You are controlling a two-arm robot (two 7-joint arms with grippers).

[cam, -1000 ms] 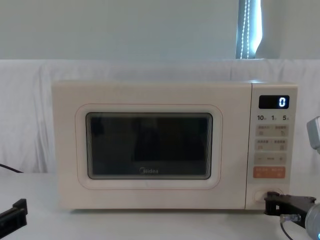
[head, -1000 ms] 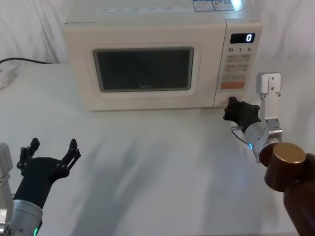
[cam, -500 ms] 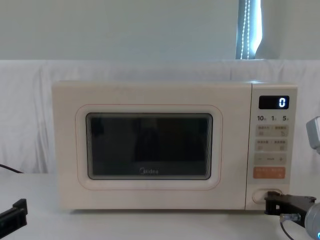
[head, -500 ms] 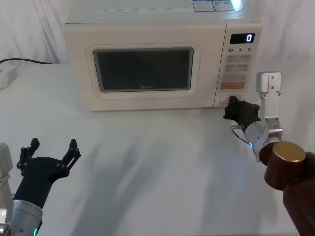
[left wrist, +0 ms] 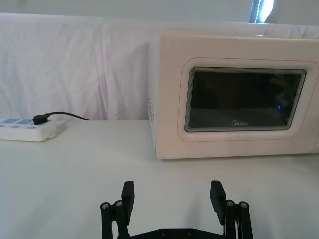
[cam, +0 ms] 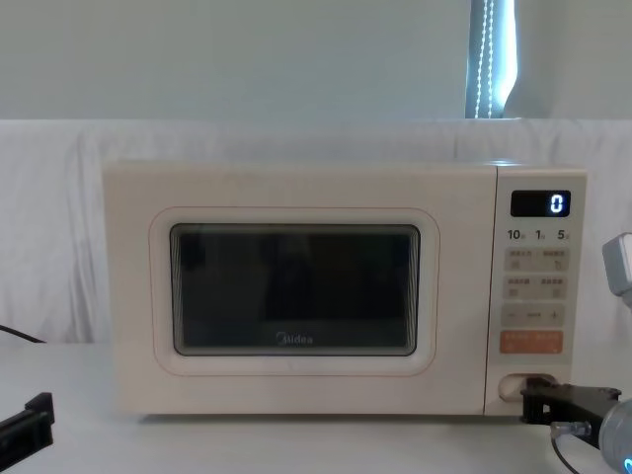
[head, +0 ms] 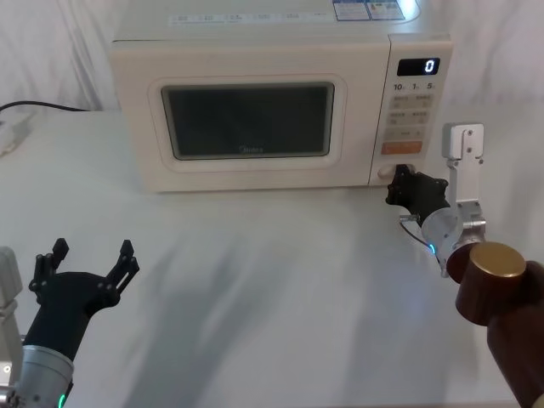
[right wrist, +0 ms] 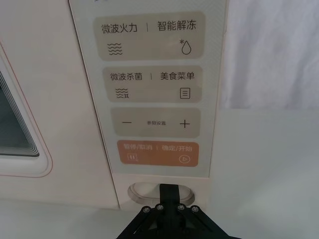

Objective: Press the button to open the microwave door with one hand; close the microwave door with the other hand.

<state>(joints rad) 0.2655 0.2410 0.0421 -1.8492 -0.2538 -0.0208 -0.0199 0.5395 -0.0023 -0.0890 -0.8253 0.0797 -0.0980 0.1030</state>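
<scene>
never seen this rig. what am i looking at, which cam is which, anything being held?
A two-armed robot faces a cream microwave on a white table. The head camera looks down from above, the chest camera looks level at the front, and each wrist has its own camera. The right gripper, fingers shut, has its tip at the oval button at the bottom of the control panel. The microwave door looks closed. The left gripper waits open near the table's near left edge. A power strip lies left of the microwave. Nothing is held.
</scene>
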